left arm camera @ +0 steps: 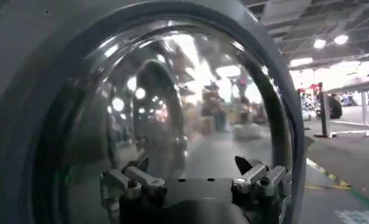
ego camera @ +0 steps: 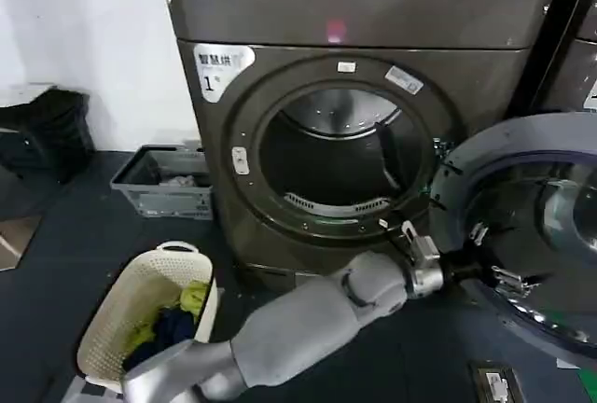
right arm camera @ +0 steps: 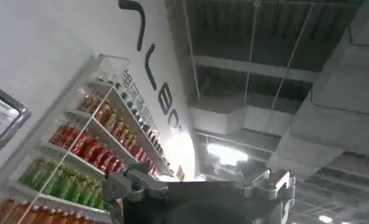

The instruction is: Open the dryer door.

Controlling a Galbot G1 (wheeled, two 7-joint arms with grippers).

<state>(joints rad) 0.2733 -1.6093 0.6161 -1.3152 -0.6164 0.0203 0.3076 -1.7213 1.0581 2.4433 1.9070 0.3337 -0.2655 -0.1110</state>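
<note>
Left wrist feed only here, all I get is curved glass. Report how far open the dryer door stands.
Observer: In the head view the dryer door stands wide open to the right of the dryer, with the drum mouth fully exposed.
Operator: Say where my arm is.
Observer: The left end effector, fingers apart, is at the door's inner face, low down.
Operator: Now the other arm.
Observer: The right end effector is open, aimed up toward a ceiling and a bottle shelf.

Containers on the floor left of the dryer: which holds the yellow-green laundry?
The cream basket nearest the camera; the grey crate sits farther back by the wall.
</note>
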